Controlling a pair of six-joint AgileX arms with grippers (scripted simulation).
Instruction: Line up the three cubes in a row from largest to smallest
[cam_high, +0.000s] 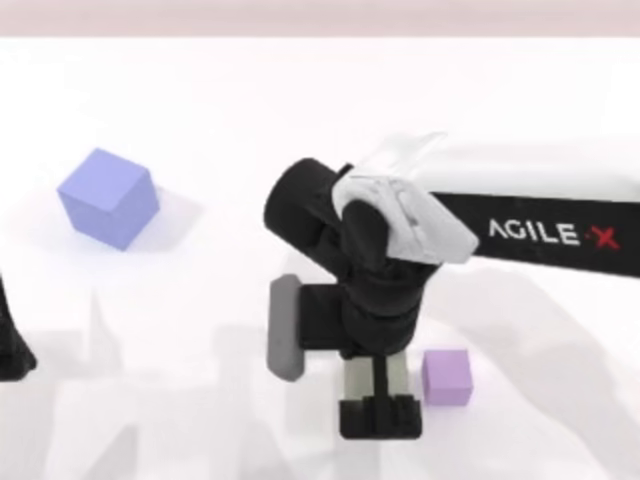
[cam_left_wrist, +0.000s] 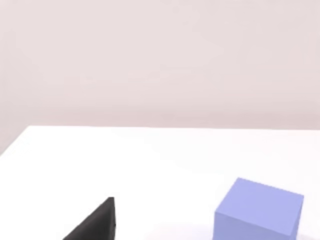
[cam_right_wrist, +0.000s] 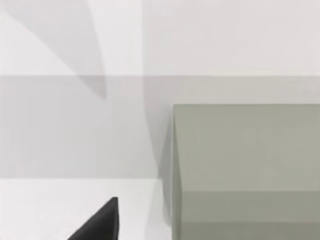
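Right tool (cam_high: 378, 392): seen low in the centre of the top view, lowered over the olive cube (cam_high: 377, 377); whether that cube is pinched or the fingers are spread cannot be told.
Left tool: parked at the left edge; finger state cannot be told.
Olive cube: low centre, just beside the lilac cube (cam_high: 446, 377) on its right.
Blue cube (cam_high: 108, 197): upper left, well apart.
Handling: judged rigid, light, matte; best taken across two opposite flat faces.
Bench (cam_high: 200, 100): white, smooth, shadowed.
Room: pale wall beyond.
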